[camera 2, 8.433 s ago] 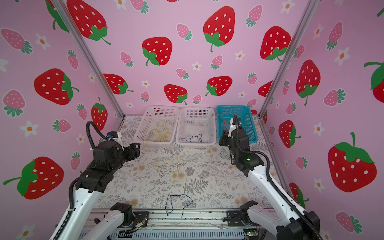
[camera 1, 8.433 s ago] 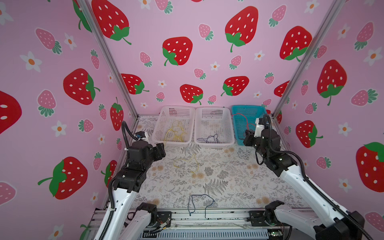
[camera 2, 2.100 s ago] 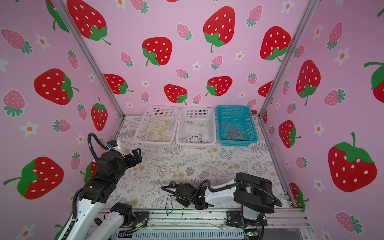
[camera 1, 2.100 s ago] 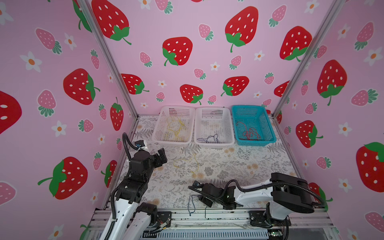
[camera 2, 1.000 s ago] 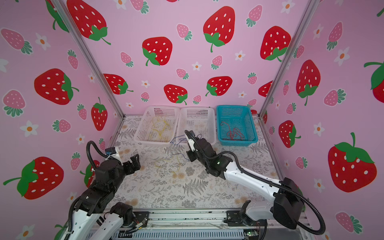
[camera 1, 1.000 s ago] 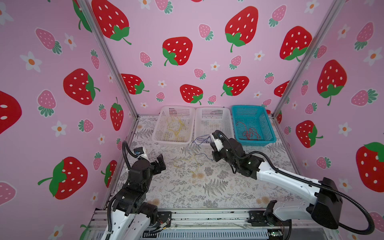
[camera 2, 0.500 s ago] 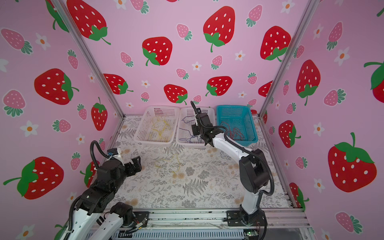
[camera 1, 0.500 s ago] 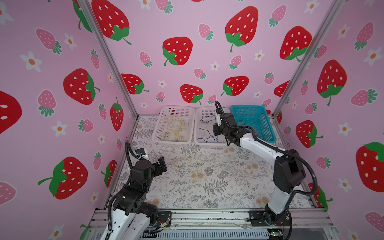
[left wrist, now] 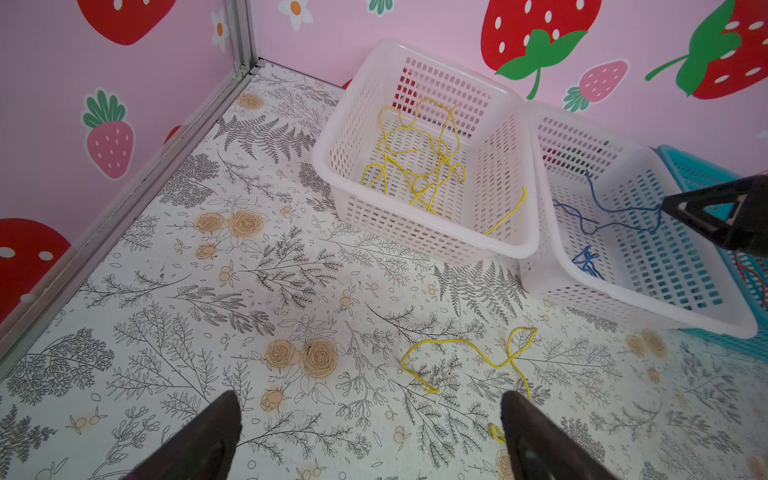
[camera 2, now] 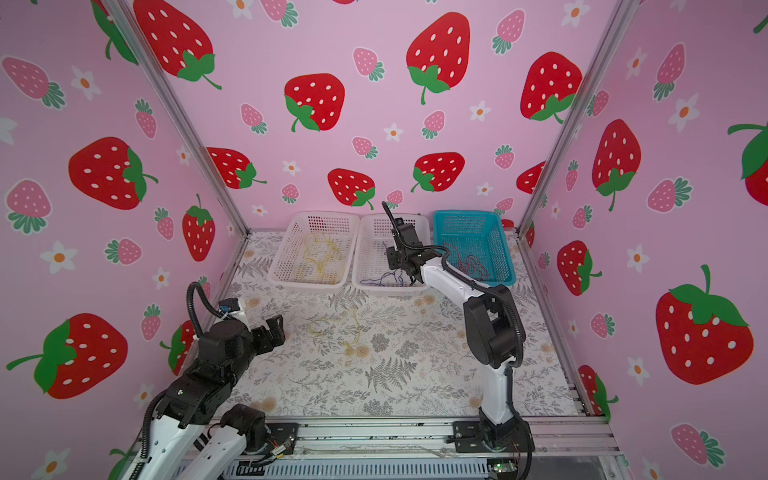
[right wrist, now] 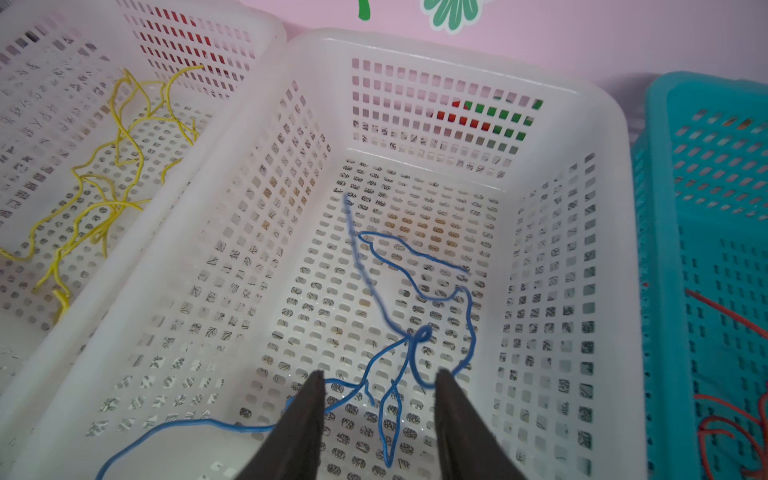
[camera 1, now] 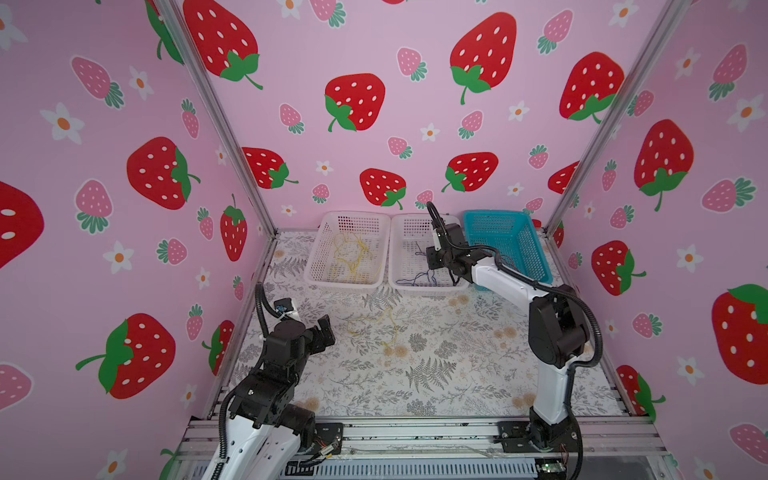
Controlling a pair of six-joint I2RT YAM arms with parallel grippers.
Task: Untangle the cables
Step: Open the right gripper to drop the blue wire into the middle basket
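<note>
While over the middle basket (right wrist: 415,45), right tool (right wrist: 378,374) part-spread, blue cable (right wrist: 419,334) loose; left tool (left wrist: 370,405) wide, empty.

**Cables sorted by colour, one yellow strand loose**

In a top view, three baskets line the back wall. The left white basket (camera 2: 286,243) holds yellow cables (camera 2: 318,255), the middle white basket (camera 2: 365,249) a blue cable (camera 2: 384,279), and the teal basket (camera 2: 465,224) red cables (camera 2: 471,262). The right gripper (camera 2: 409,279) hovers over the middle basket, just beside the blue cable. A loose yellow cable (camera 2: 328,320) lies on the floral mat (camera 2: 415,374). The left gripper (camera 2: 276,330) hovers near it, apart.
</note>
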